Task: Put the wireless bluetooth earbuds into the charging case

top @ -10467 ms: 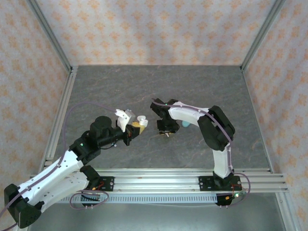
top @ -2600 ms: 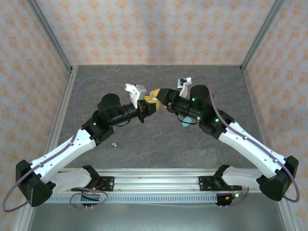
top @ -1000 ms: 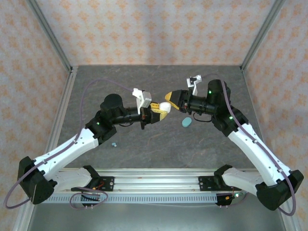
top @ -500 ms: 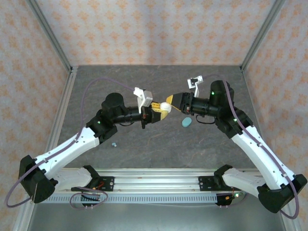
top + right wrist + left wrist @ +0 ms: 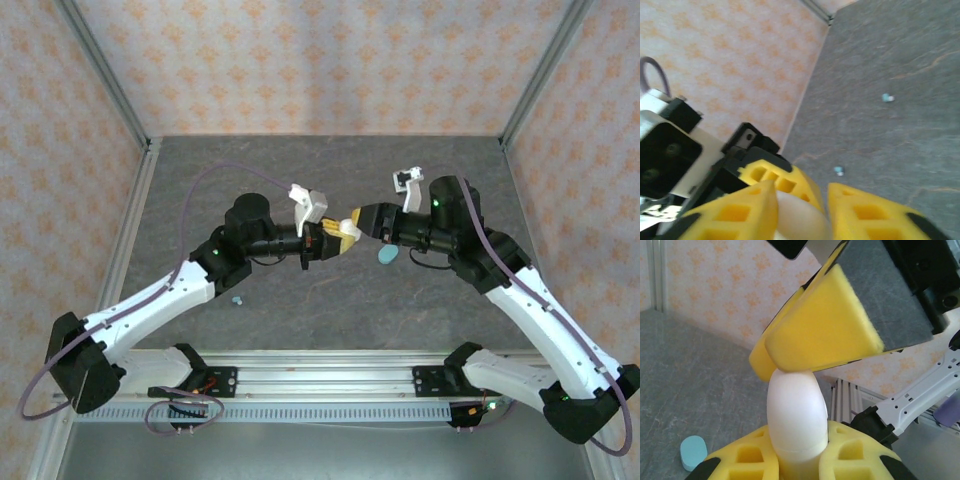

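While the left end effector point(image 5: 335, 240) clamps the charging case point(image 5: 796, 415), its long axis points into the right end effector point(image 5: 357, 222), parted around its top.

**White case point(image 5: 797, 415) held up; teal case point(image 5: 388, 255) and teal earbuds point(image 5: 839, 171) on table point(image 5: 300, 170)**

White case: smooth egg-shaped shell, lid shut, thin seam low on the body. Lies about level, base clamped between the yellow pads of the left gripper point(image 5: 335, 238), raised above mid-table.

Teal case: small rounded pill, shut, lying flat on the table, near the white one on its right.

Teal earbuds: two tiny buds loose on the table, second one farther off point(image 5: 886, 98), apart from each other and from both cases. Orientation too small to tell.
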Controlling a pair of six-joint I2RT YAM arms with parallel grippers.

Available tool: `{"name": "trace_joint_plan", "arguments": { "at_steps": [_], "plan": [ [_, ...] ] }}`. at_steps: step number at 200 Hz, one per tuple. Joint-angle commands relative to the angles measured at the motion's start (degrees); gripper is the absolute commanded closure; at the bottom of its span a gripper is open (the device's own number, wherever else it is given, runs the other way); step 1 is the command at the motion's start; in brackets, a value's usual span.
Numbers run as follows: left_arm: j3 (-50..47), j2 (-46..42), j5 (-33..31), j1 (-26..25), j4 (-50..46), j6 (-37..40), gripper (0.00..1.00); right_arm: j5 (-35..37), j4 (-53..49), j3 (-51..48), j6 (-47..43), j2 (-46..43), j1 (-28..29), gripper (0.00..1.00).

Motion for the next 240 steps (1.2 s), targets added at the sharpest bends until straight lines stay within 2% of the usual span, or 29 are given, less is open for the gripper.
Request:
{"name": "trace_joint_plan", "arguments": {
  "at_steps": [1,35,86,130,175,206,240],
  "plan": [
    [4.27,0.29,-4.06,0.53,5.0,0.41,1.0,4.31,-12.08,1.38,-3.99,-0.09,1.83,0.45],
    [3.13,1.36,-6.85,0.57,2.43,2.49,1.0,16.55,-18.56,8.02,-6.94,-0.33,-0.25,0.32],
    [4.06,7.55,-12.09,3.03,-2.27,3.3,1.0,21.98,-24.57,8.47,-7.21,3.7,-9.11,0.27],
    [9.87,19.87,-12.14,8.39,-5.75,-1.96,1.0,19.19,-23.99,1.84,-6.94,10.09,-12.85,0.27],
    [19.87,35.47,-10.5,13.01,-8.55,-7.3,1.0,14.48,-17.82,-5.87,-5.45,12.67,-17.7,0.27],
    [30.95,47.53,-9.68,14.1,-16.33,-8.03,1.0,11.69,-14.58,-9.29,-4.85,14.4,-19.7,0.28],
    [39.9,57.01,-12.72,14.27,-22.15,-8.58,1.0,10.68,-11.97,-11.28,-4.61,16.68,-20.04,0.28]
  ]
}}
